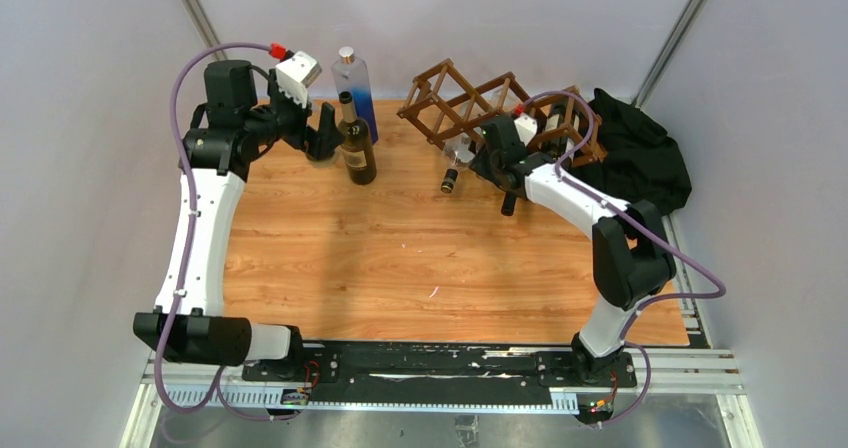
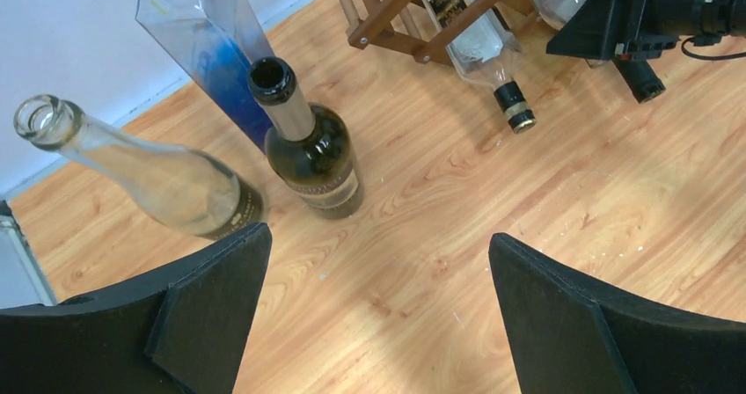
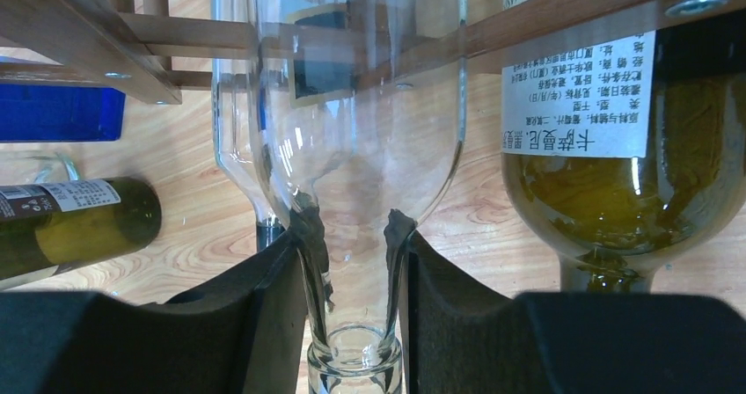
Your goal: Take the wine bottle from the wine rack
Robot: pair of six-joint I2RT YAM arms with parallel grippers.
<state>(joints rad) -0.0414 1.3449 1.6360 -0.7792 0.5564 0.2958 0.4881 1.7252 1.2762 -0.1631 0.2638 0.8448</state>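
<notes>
The brown wooden wine rack (image 1: 470, 96) stands at the back of the table, with bottles lying in it, necks toward me. My right gripper (image 1: 492, 161) is at its front. In the right wrist view the gripper (image 3: 352, 236) is shut on the neck of a clear glass wine bottle (image 3: 352, 130), whose body still lies among the rack's slats (image 3: 88, 47). A green labelled bottle (image 3: 607, 156) lies just right of it and another clear bottle (image 3: 236, 148) just left. My left gripper (image 2: 378, 236) is open and empty, above bare table near a dark upright bottle (image 2: 310, 152).
A tall blue-tinted bottle (image 1: 352, 80) and a clear bottle (image 2: 141, 170) stand by the dark bottle (image 1: 358, 153) at the back left. A black-capped neck (image 1: 450, 180) juts from the rack. A black cloth heap (image 1: 640, 148) lies right of the rack. Walls close in behind.
</notes>
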